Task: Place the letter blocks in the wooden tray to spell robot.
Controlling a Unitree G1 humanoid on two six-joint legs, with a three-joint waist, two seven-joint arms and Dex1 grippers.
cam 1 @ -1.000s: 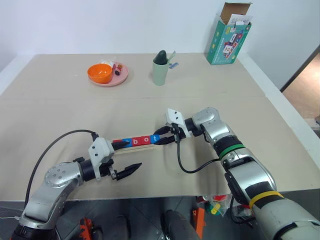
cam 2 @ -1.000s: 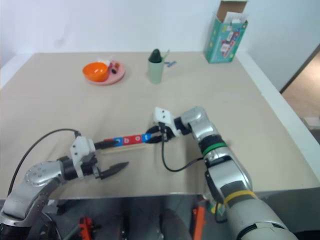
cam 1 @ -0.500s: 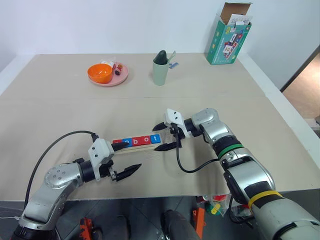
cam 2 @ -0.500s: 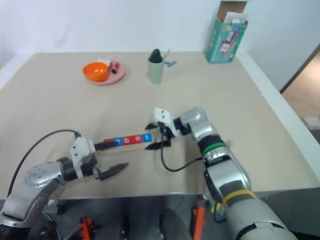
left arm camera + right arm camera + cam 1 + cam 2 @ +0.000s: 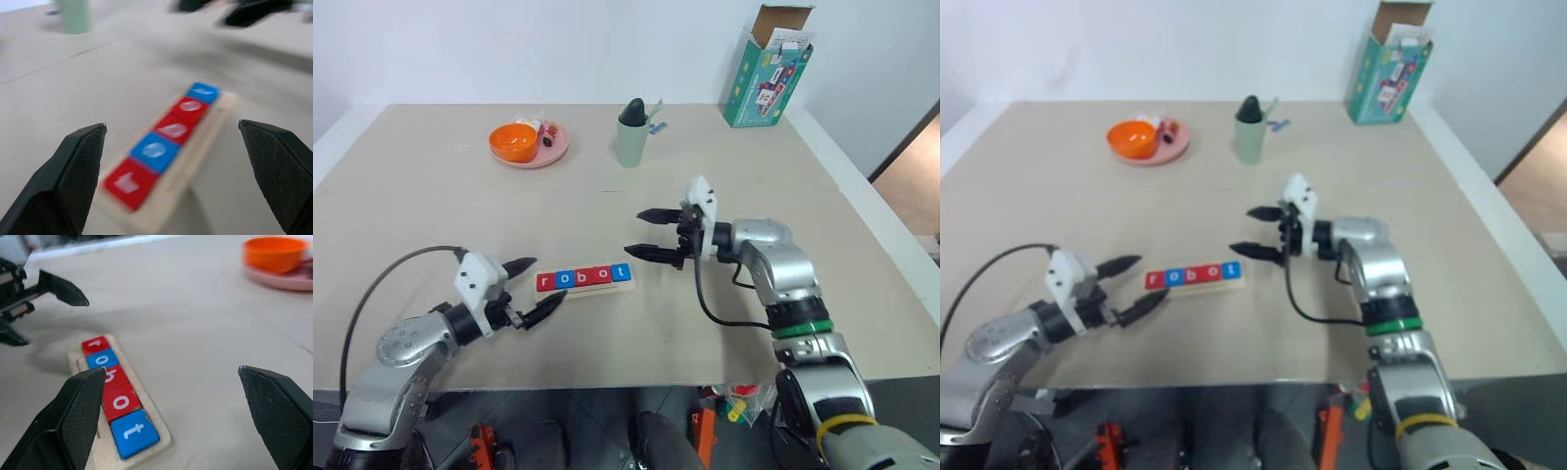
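The letter blocks [image 5: 584, 278] lie side by side in the wooden tray [image 5: 590, 290] near the front middle of the bench [image 5: 431, 215], reading "r o b o t" in white: red r, blue o, red b, red o, blue t. The left tool [image 5: 530, 289] sits just off the tray's r end, fingers spread and holding nothing. The right tool [image 5: 648, 233] hovers beyond the t end, apart from it, fingers spread and empty. Farther back stand a green cup [image 5: 629, 140], a pink plate [image 5: 558, 152] carrying an orange bowl [image 5: 512, 142], and an open teal box [image 5: 766, 76] whose print is too small to read.
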